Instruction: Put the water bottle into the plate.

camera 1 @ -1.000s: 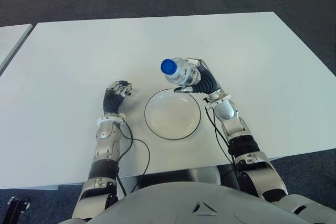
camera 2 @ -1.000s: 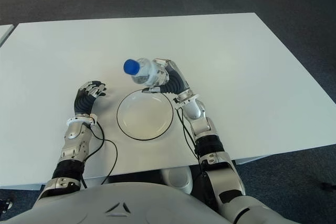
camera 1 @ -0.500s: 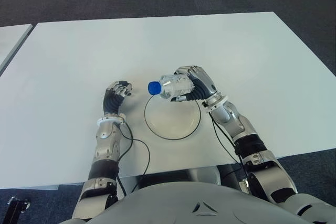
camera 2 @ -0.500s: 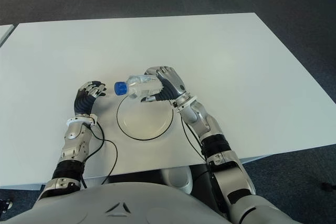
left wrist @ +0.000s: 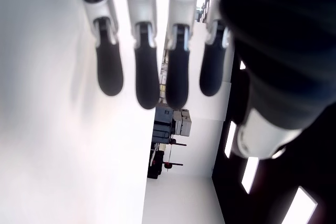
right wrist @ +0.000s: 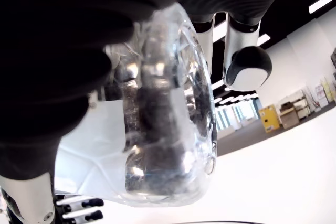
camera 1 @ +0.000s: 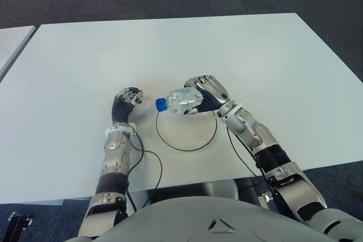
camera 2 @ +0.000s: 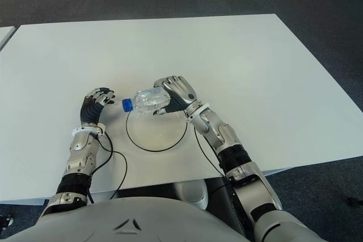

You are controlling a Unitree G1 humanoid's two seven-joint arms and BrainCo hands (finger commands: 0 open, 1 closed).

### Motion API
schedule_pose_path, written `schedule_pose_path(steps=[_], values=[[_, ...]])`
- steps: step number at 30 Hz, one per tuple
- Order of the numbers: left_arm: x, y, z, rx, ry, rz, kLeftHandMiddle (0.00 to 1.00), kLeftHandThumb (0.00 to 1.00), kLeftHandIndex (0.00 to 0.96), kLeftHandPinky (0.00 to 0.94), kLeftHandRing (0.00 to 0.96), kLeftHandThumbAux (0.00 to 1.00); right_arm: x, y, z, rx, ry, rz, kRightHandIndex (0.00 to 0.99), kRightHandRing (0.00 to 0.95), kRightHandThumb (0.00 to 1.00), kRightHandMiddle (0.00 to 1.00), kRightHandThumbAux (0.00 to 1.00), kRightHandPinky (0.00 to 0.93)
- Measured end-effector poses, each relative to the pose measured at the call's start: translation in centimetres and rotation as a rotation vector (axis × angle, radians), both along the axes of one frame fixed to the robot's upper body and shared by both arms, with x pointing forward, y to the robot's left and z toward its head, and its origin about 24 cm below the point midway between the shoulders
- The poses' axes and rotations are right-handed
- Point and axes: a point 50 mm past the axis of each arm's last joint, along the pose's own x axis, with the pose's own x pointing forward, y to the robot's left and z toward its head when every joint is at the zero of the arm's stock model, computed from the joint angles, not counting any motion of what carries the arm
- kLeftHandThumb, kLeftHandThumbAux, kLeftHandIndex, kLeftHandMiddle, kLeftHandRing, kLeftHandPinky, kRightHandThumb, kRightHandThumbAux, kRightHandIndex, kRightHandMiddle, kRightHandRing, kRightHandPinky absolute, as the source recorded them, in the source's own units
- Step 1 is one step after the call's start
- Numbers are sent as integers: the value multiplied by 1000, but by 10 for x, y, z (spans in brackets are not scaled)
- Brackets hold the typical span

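Right robot hand (camera 1: 205, 91) grips bottle (camera 1: 180, 101) sideways over plate (camera 1: 186, 130) far rim. Placing step; next: lower, let go. Left robot hand (camera 1: 128, 98) beside plate, apparently curled, empty.

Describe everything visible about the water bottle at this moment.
The water bottle is clear crinkled plastic with a blue cap. It lies nearly on its side, cap toward the robot's left, held by the right robot hand above the far rim of the plate. Whether it touches the plate is unclear.
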Motion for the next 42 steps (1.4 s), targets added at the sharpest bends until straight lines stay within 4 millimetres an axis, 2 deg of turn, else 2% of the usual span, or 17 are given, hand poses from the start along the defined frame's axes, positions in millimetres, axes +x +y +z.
schedule_pose_path(steps=[16, 22, 30, 31, 32, 33, 34, 35, 39, 42], values=[[0, 0, 0, -16, -1, 12, 440, 698, 417, 463, 464, 723, 1, 1, -7, -147, 75, -29, 438, 909, 703, 926, 722, 892], [0, 0, 0, -20, -2, 14, 438, 699, 418, 453, 459, 723, 0, 1, -10, -227, 141, -30, 439, 825, 696, 831, 722, 792], [0, 0, -1, -22, 0, 16, 439, 698, 418, 458, 462, 723, -1, 4, -12, -294, 274, -13, 421, 584, 681, 574, 724, 554], [0, 0, -1, -22, 0, 16, 440, 698, 418, 459, 462, 724, -1, 4, -13, -300, 293, -10, 393, 561, 602, 549, 705, 532], [0, 0, -1, -22, 0, 15, 441, 698, 418, 459, 463, 724, -1, 4, -13, -305, 313, -6, 351, 528, 478, 512, 684, 499], [1, -1, -1, -22, 0, 15, 441, 698, 418, 458, 463, 724, -2, 4, -14, -313, 334, -1, 291, 467, 386, 451, 666, 447], [1, -1, -1, -22, 0, 15, 441, 698, 418, 458, 464, 724, -2, 5, -14, -317, 351, 5, 269, 445, 354, 429, 659, 428], [1, -1, -1, -22, 1, 15, 441, 698, 418, 457, 464, 724, -3, 6, -14, -323, 366, 14, 215, 373, 288, 359, 646, 369], [0, 0, -1, -20, 2, 14, 440, 698, 418, 456, 463, 723, -4, 8, -12, -349, 416, 50, 97, 206, 158, 189, 619, 227], [1, -1, -1, -19, 3, 12, 441, 698, 417, 461, 464, 723, -5, 10, -13, -373, 461, 70, 40, 129, 113, 105, 607, 155]])
